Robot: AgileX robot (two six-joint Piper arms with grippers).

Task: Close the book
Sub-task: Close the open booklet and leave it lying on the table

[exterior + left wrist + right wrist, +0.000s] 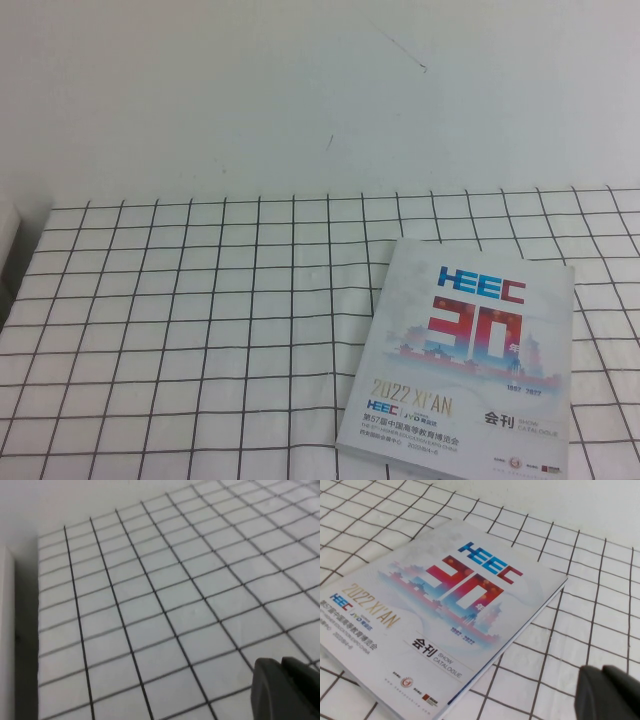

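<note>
Grid-checked cloth; book lies shut at 5 o'clock, cover up. Thin, light, glossy, likely slippery: take the free edge. Left gripper over bare cloth, right gripper beside book; grip states cannot tell.

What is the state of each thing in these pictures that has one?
book: closed, lying flat, front cover up.
checked cloth: spread flat under the book.
left gripper: over bare cloth, no book in its view.
right gripper: over the cloth beside the book, not touching it.
</note>
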